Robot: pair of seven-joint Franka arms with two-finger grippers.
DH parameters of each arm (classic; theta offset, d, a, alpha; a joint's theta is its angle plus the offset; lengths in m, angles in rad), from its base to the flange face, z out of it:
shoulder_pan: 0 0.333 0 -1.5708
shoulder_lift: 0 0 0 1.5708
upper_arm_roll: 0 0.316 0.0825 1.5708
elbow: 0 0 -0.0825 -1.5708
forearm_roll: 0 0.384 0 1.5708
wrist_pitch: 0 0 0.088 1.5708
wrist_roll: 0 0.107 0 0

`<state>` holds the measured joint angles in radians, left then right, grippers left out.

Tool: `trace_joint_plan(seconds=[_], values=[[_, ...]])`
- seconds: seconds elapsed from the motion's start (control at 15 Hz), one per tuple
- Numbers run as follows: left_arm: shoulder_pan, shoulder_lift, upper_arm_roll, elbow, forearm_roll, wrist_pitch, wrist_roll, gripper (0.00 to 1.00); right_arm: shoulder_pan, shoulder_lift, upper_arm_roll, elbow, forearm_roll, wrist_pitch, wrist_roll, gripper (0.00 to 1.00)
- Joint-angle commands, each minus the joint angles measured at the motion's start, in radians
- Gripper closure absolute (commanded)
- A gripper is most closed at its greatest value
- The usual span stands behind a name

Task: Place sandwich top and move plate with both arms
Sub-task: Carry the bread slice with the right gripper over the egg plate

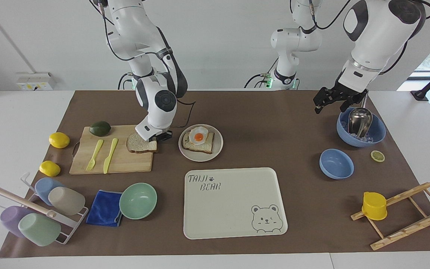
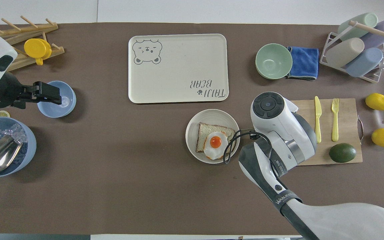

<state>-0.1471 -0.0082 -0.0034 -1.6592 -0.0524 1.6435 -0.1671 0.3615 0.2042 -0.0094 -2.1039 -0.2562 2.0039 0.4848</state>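
The sandwich top [image 1: 140, 144], a plain brown slice, lies on the wooden cutting board [image 1: 125, 162]. My right gripper [image 1: 156, 139] is down at the slice's corner nearest the plate and closing on it. In the overhead view the right arm's wrist covers the slice. The pale round plate [image 1: 201, 157] [image 2: 192, 146] sits beside the board and carries a bread slice with a fried egg [image 1: 198, 140] [image 2: 214, 141]. My left gripper [image 1: 320, 106] [image 2: 52, 93] waits open in the air near the large blue bowl, holding nothing.
A cream bear tray [image 1: 233, 220] lies farther from the robots than the plate. An avocado [image 1: 100, 128], a yellow fork and a knife share the board. A mint bowl [image 1: 138, 200], a blue cloth and a cup rack sit nearby. Blue bowls [image 1: 336, 163] and a scoop stand at the left arm's end.
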Motion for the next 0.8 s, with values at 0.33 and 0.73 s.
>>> trace_joint_plan(seconds=[0.33, 0.73], values=[[0.011, -0.015, -0.003, -0.011, 0.0, -0.01, 0.012, 0.0, 0.0, 0.008, 0.0, 0.178, 0.006, -0.242, -0.075, 1.0], [0.011, -0.015, -0.003, -0.013, 0.0, -0.01, 0.008, 0.0, 0.134, -0.063, 0.022, 0.261, -0.056, -0.505, -0.074, 1.0]])
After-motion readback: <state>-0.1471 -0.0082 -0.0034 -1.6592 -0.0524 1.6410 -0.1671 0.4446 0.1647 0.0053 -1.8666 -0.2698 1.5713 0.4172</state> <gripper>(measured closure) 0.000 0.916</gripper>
